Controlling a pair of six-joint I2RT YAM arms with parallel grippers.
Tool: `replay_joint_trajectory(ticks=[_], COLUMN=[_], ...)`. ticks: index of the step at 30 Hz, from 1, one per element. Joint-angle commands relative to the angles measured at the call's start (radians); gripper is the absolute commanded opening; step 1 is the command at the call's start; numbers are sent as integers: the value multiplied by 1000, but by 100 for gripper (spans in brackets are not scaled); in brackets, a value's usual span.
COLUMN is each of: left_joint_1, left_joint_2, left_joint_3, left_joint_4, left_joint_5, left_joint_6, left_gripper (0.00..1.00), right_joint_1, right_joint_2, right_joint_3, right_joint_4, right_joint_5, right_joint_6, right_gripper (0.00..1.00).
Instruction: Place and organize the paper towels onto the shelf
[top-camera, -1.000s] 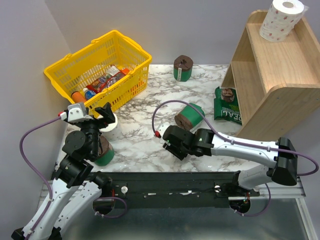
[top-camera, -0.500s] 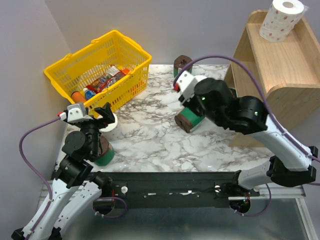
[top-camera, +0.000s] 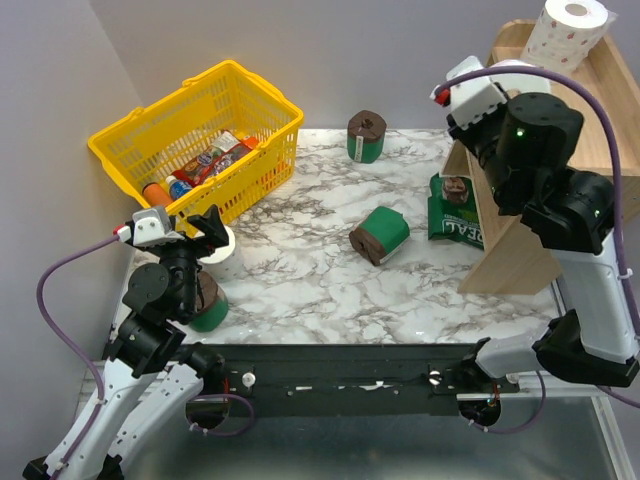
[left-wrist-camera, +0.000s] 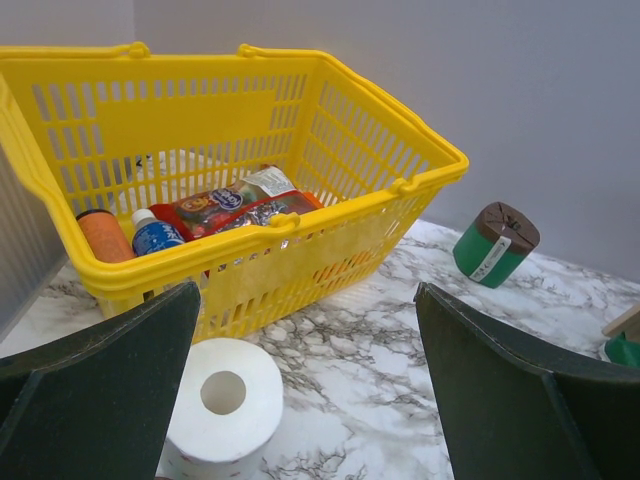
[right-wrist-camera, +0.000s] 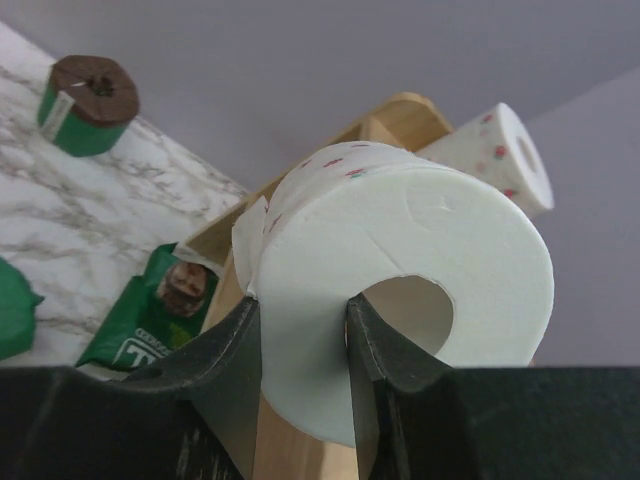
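Observation:
My right gripper (right-wrist-camera: 300, 305) is shut on a white paper towel roll (right-wrist-camera: 400, 250): one finger is inside the hollow core, the other against the outside. It hangs high beside the wooden shelf (top-camera: 560, 150), near its top tier, where another red-dotted roll (top-camera: 563, 38) stands. That roll also shows in the right wrist view (right-wrist-camera: 500, 160). My left gripper (left-wrist-camera: 307, 290) stands open and empty above a third white roll (left-wrist-camera: 222, 400), upright on the marble in front of the basket.
A yellow basket (top-camera: 150, 130) with bottles and packets sits at the back left. Green rolls lie at the table's middle (top-camera: 380, 235), at the back (top-camera: 366, 135) and under my left arm (top-camera: 208, 305). A green packet (top-camera: 455, 215) leans at the shelf's lower tier.
My right arm has swung from low over the table's front up and right to the top of the shelf. The left arm has not moved.

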Motion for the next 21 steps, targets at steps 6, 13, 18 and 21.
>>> replay_joint_trajectory(ticks=[6, 13, 18, 21], left_joint_1=[5, 5, 5, 5], left_joint_2=[-10, -1, 15, 21], left_joint_3=[-13, -15, -12, -14], left_joint_4=[15, 17, 17, 17], left_joint_5=[-32, -27, -21, -21], left_joint_6=[-11, -11, -12, -11], left_gripper=[99, 99, 99, 99], right_joint_1=[-182, -329, -409, -427], right_joint_2=[-70, -72, -49, -24], right_joint_3=[-6, -32, -37, -16], right_joint_4=[190, 167, 164, 156], right_joint_5=[69, -63, -135, -168], right_joint_6=[-177, -131, -123, -109], right_gripper=[38, 40, 40, 40])
